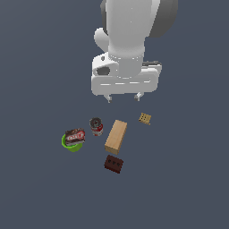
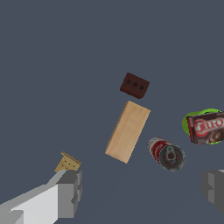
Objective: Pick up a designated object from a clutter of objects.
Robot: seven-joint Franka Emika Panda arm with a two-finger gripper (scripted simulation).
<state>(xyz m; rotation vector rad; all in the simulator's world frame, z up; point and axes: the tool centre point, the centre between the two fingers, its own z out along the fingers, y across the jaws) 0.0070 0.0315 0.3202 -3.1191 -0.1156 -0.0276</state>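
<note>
While it hangs high above the clutter in the upper middle of the exterior view, the end effector [image 1: 124, 97] has its two fingers spread wide and holds nothing; the wrist view shows one grey finger [image 2: 70, 194] and the other finger [image 2: 213, 189] far apart with only bare surface between them. Below it in the exterior view, the small tin can [image 1: 96, 126] with its red-and-white label and dark metal top sits just beside the tan wooden block [image 1: 116, 136], on that block's left in the frame, not touching it. Further left in the frame lies the green bowl [image 1: 71, 146] with a dark red-labelled packet [image 1: 74, 135] resting on it. A dark brown holed brick [image 1: 113, 164] lies lower in the frame, near the block's end. The small tan perforated square [image 1: 144, 118] lies apart, right of centre. All rest on the dark grey table [image 1: 188, 179].
</note>
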